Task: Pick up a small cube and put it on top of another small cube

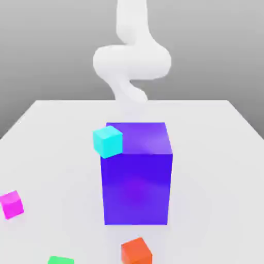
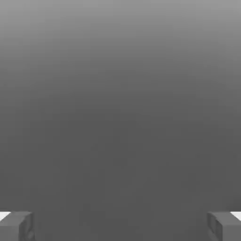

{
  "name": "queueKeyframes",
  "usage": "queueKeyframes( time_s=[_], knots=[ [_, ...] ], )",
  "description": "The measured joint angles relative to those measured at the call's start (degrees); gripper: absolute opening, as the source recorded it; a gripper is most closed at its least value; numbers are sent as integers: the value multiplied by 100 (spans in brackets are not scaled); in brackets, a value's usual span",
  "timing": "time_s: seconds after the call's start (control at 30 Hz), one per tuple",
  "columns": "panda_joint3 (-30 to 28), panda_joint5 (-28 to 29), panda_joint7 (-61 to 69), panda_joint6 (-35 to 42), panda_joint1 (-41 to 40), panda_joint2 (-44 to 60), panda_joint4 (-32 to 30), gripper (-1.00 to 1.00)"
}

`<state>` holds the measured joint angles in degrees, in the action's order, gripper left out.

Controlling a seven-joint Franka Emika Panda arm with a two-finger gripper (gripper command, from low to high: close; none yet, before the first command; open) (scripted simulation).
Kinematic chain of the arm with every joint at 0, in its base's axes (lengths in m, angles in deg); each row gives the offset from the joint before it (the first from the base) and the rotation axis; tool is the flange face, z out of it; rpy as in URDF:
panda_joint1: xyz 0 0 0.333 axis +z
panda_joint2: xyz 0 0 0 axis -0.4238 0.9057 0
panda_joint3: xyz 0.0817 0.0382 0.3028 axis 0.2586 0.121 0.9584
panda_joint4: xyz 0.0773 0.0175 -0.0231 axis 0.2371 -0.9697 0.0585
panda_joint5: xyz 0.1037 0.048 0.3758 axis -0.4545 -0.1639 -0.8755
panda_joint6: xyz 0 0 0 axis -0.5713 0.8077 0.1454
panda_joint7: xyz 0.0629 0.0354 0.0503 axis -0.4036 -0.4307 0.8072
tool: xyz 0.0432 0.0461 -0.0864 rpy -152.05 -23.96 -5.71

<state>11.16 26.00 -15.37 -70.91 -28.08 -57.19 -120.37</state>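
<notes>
The pincer point(image 2: 120, 226) gapes wide on nothing while the small magenta cube point(image 1: 11, 204) sits at the exterior view's lower left on the table point(image 1: 216, 154), likely light, rigid, best pinched across two opposite flat faces, green cube point(image 1: 61, 260) nearby.

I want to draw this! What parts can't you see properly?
- Green cube: exterior view, cut off by the bottom edge.
- Cyan cube: whether it touches the big blue block cannot be told.
- Gripper: hand view, just fingertips at the edge, wide apart.
</notes>
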Motion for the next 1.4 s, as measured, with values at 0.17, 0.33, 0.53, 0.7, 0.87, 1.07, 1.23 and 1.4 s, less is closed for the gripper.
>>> queueKeyframes(
  time_s=[0.17,0.33,0.53,0.7,0.87,1.07,1.23,1.4],
  knots=[
    [-213,273,-338,-449,-588,1071,-212,0],
    [-543,438,-593,-886,-1084,2105,-417,0],
    [-1066,347,-694,-1424,-1561,3348,-668,0],
    [-1319,-153,-473,-1878,-2202,4407,-879,0],
    [-1206,-937,-32,-2345,-2770,5471,-1029,0],
    [-755,-1427,328,-3078,-3182,6461,-849,-100],
    [-711,-1436,333,-3144,-3221,6540,-832,-100],
    [-1007,-1068,52,-2555,-3008,5784,-1000,-100]
  ],
)
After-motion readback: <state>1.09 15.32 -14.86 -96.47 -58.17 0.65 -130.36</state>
